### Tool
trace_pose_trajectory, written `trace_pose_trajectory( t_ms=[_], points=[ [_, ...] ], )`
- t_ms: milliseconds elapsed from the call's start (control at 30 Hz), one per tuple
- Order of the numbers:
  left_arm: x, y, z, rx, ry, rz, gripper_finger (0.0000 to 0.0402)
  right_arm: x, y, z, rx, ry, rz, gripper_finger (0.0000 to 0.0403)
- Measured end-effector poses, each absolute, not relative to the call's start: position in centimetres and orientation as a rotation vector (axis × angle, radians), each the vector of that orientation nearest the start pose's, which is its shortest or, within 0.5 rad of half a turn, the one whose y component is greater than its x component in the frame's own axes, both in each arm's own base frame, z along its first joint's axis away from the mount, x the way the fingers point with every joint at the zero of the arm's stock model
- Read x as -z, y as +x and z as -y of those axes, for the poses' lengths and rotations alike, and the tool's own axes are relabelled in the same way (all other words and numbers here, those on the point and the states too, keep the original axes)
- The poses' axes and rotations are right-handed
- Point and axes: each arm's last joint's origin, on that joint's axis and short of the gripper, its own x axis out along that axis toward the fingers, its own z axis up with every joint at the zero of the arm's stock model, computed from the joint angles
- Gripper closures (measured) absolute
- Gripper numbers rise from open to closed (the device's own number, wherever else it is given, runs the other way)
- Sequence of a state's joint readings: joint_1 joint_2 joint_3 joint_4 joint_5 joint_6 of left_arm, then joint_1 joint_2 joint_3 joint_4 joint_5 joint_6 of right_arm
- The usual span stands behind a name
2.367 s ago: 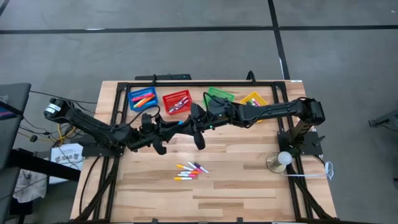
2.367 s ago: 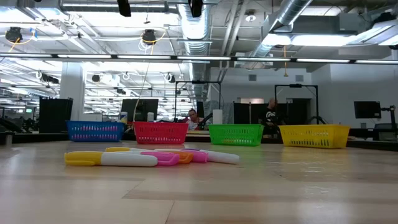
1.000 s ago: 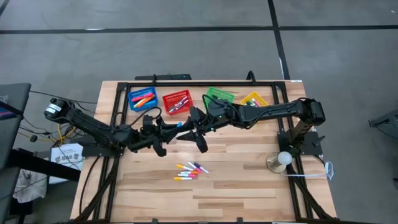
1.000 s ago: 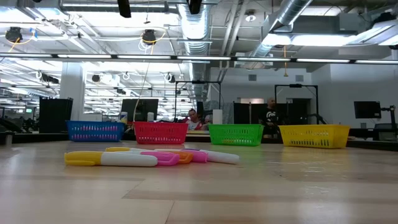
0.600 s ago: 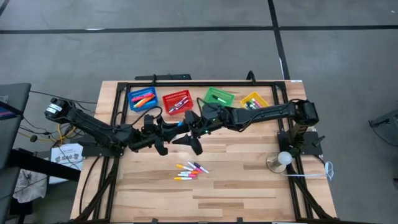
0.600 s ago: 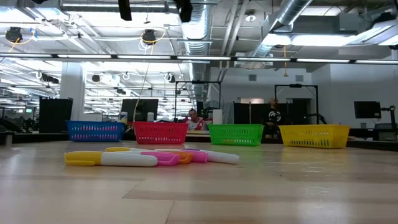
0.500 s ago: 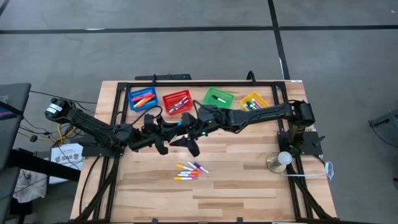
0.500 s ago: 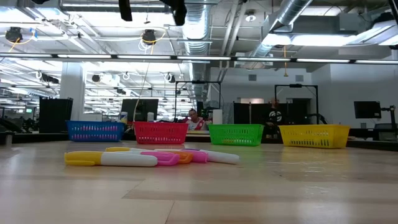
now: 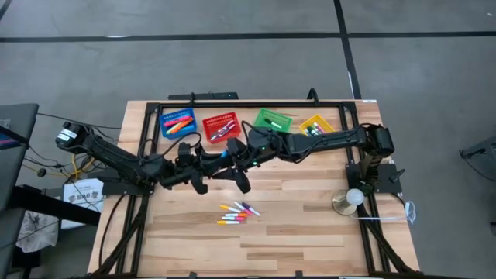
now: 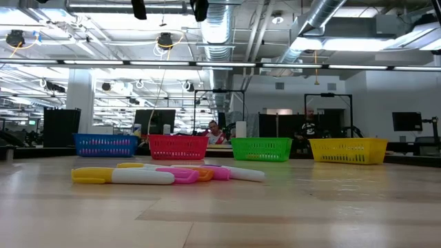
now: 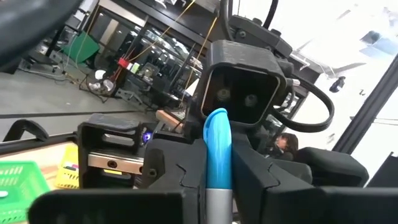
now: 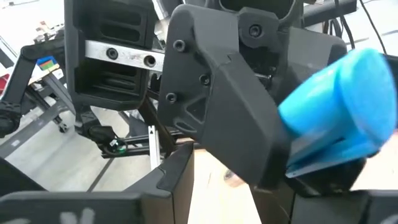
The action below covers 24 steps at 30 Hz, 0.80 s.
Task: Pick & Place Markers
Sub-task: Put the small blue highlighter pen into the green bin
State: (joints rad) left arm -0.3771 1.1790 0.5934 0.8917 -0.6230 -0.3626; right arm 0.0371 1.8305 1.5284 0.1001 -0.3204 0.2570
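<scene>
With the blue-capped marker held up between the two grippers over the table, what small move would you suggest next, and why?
Probably the right gripper should close on the blue-capped marker's free end, so the left gripper can let go. The left gripper is shut on the marker in mid-air, the two grippers meet tip to tip, and the cap shows large at the right edge of the right wrist view. The blue basket lies behind the left arm.

Both arms stretched inward above table centre, left end effector (image 9: 219, 157) clamped, facing right end effector (image 9: 237, 161)

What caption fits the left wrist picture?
Left gripper holds a blue-capped marker up toward the right gripper facing it.
</scene>
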Motion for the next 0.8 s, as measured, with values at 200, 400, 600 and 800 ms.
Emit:
trace_pose_trajectory(
  t_ms=[200, 400, 600, 800],
  points=[
    [-28.91, 23.27, 7.50, -0.186, -0.504, 0.306, 0.0348, -32.26, 43.19, -2.52, -0.333, 0.280, -0.260, 0.0310],
    [-28.90, 23.28, 7.56, -0.172, -0.502, 0.304, 0.0330, -32.23, 43.16, -2.54, -0.366, 0.268, -0.264, 0.0379],
    [-28.92, 23.28, 7.58, -0.170, -0.452, 0.299, 0.0318, -32.19, 43.15, -2.56, -0.371, 0.277, -0.269, 0.0378],
    [-29.05, 23.17, 7.62, -0.145, -0.404, 0.295, 0.0277, -32.17, 43.13, -2.67, -0.382, 0.278, -0.270, 0.0378]
  ],
)
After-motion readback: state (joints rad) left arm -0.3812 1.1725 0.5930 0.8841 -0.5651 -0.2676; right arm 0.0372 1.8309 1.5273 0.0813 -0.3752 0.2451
